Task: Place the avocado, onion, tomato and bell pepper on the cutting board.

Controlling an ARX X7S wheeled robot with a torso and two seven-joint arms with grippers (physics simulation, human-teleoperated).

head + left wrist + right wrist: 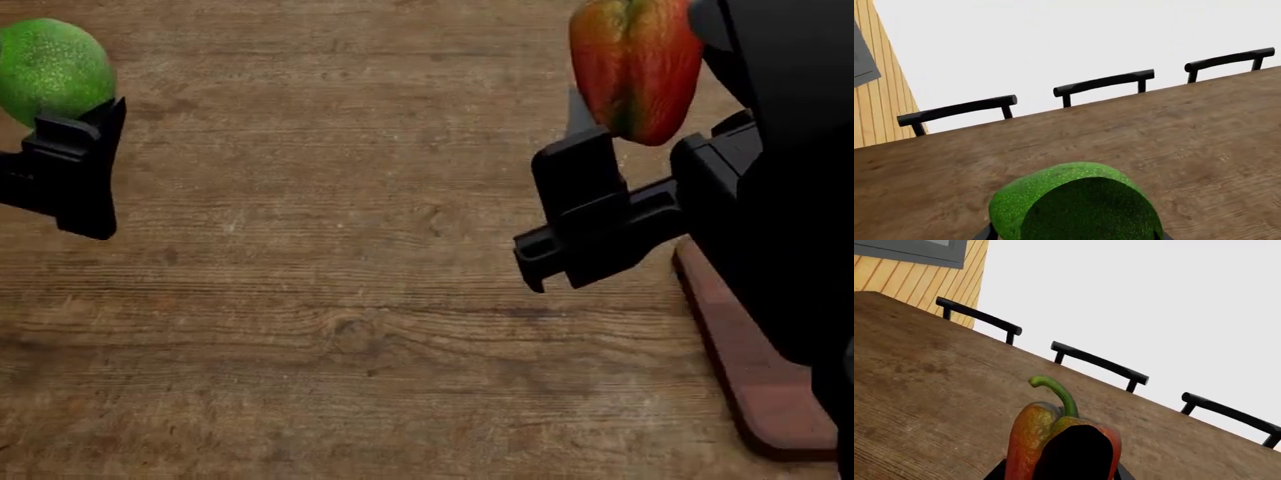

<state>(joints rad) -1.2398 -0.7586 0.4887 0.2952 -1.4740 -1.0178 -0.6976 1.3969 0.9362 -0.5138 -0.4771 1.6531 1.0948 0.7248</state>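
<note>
Dark, knotted wood fills the head view: the desk [334, 300] runs edge to edge, with 3 black chair backs [1102, 84] lined up along its far side in both wrist views, a white wall behind them and a strip of yellow plank wall [917, 277] at one corner.

At the head view's left edge the left gripper [67, 120] has its jaws closed on the avocado [51, 68], which is cut off by the frame there; only 1 black finger shows, the other hidden behind the fruit. In the left wrist view the avocado [1075, 207] fills the lower middle, its near half in shadow, and the fingers are barely visible at its sides.

On the right, the right gripper [641, 150] has its jaws closed on the bell pepper [637, 68], held above the desk with its top cropped by the frame. The right wrist view shows the pepper [1057, 442] with its curved green stem pointing away from the camera; a dark shadow covers part of its near face.

Only a corner of the cutting board [754, 380] shows, at the lower right, most of it hidden under the right arm. It seems bare where visible. Onion and tomato are out of sight.
</note>
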